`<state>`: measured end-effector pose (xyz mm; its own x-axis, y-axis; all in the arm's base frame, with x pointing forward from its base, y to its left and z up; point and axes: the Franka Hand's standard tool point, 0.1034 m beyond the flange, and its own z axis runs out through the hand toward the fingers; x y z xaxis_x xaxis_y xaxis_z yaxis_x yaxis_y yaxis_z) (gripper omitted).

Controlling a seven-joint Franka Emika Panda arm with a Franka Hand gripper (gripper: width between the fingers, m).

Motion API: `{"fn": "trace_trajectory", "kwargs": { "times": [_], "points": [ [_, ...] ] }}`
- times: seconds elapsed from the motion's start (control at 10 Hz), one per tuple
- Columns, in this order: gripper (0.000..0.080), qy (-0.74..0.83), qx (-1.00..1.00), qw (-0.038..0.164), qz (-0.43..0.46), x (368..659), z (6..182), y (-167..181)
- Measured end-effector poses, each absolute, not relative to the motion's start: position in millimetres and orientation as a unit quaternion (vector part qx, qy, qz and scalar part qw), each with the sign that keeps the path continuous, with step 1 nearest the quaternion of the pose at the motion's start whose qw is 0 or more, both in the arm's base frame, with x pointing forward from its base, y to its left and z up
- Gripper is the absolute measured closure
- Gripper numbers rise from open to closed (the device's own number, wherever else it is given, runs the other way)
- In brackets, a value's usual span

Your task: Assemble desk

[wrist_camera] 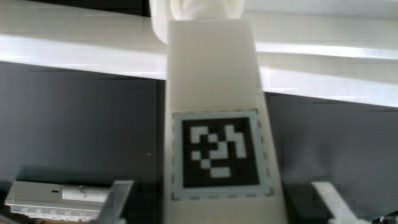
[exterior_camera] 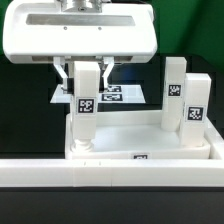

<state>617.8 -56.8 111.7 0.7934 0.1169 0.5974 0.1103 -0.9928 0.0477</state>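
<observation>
Nearest the exterior camera runs a long white low wall, and just behind it, touching or nearly so, lies the tabletop of the desk, a white tray shape. At the tabletop's corner on the exterior view's left, a white square-section leg stands upright with its foot at the corner socket and a black-and-white tag on its face; whether it is fully seated cannot be told. The gripper pinches this leg near its upper end, one finger on each side. In the wrist view the same leg fills the middle, with a fingertip showing on either side. At the tabletop's far corners on the exterior view's right, two more legs stand upright close together. Beyond the tabletop, on the dark table, lies the marker board.
</observation>
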Motion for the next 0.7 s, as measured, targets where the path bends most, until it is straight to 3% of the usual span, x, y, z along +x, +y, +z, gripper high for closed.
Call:
{"fn": "trace_trajectory", "kwargs": {
  "times": [0.7],
  "points": [
    [0.0509,0.06,0.946,0.005,0.318,619.0,111.7,-55.5]
  ]
}}
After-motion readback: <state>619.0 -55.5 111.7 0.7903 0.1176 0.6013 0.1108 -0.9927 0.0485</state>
